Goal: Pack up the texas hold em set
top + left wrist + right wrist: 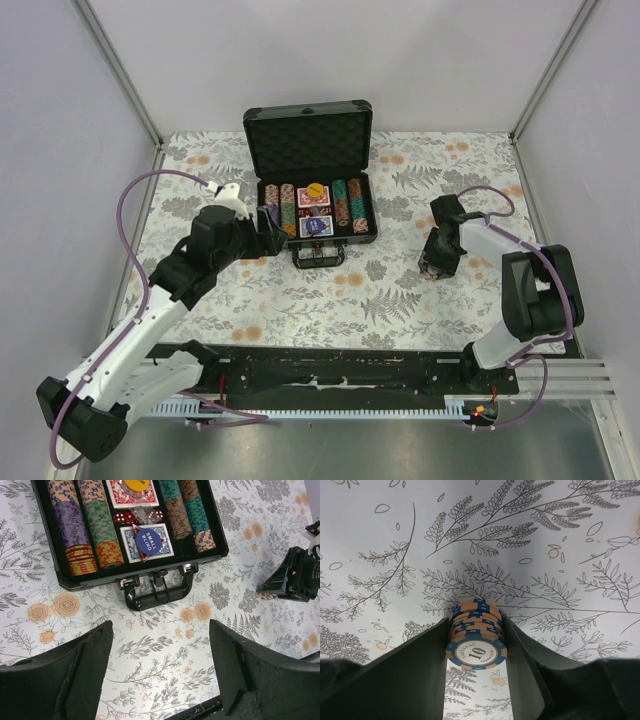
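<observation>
The dark grey briefcase (352, 228) lies open at the back middle, lid (309, 138) upright. It holds rows of multicoloured poker chips (85, 530), a red deck (131, 495), a blue deck (150, 542) under a "small blind" button, and red dice (122, 517). My left gripper (270, 233) is open and empty by the case's front left corner; in its wrist view its fingers (80, 670) hang over bare cloth in front of the handle (156, 591). My right gripper (434, 267) is shut on a stack of orange-and-blue "10" chips (476, 652), right of the case.
A floral tablecloth (400, 300) covers the table. Grey walls with metal posts (115, 65) close in the left, back and right. A black rail (330, 370) runs along the near edge between the arm bases.
</observation>
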Robot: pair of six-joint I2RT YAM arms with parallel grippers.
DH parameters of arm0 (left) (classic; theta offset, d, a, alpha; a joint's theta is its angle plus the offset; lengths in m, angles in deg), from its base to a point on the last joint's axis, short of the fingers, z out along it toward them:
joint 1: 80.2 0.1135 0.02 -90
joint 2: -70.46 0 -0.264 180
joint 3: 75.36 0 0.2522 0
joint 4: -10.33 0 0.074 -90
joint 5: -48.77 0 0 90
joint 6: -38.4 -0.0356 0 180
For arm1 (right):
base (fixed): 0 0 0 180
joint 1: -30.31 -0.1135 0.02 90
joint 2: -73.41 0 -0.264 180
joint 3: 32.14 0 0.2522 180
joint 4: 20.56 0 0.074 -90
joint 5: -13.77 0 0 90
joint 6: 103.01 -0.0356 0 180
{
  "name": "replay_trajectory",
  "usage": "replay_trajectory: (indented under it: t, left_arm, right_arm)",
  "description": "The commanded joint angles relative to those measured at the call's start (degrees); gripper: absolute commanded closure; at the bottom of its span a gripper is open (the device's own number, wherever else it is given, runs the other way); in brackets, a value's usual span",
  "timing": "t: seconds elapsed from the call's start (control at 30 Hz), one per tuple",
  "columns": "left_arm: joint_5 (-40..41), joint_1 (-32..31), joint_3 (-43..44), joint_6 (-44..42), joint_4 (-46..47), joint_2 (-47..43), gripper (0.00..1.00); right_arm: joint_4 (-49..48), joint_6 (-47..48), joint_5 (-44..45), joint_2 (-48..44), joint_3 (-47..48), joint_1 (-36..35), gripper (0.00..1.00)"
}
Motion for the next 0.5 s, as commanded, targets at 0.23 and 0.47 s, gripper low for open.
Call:
replay_trajectory:
  t: [0.23,0.47]
  left_arm:
    - [-4.47,0.23,-0.84,3.76,4.22,0.39,0.16]
    - [-7.90,0.23,-1.72,5.78,6.76,2.24,0.16]
  right_arm:
    - [5.16,-1.33,-3.63,-4.64,5.07,-0.52,0.89]
    - [7.81,-1.77,-6.44,-6.84,7.80,-0.44,0.90]
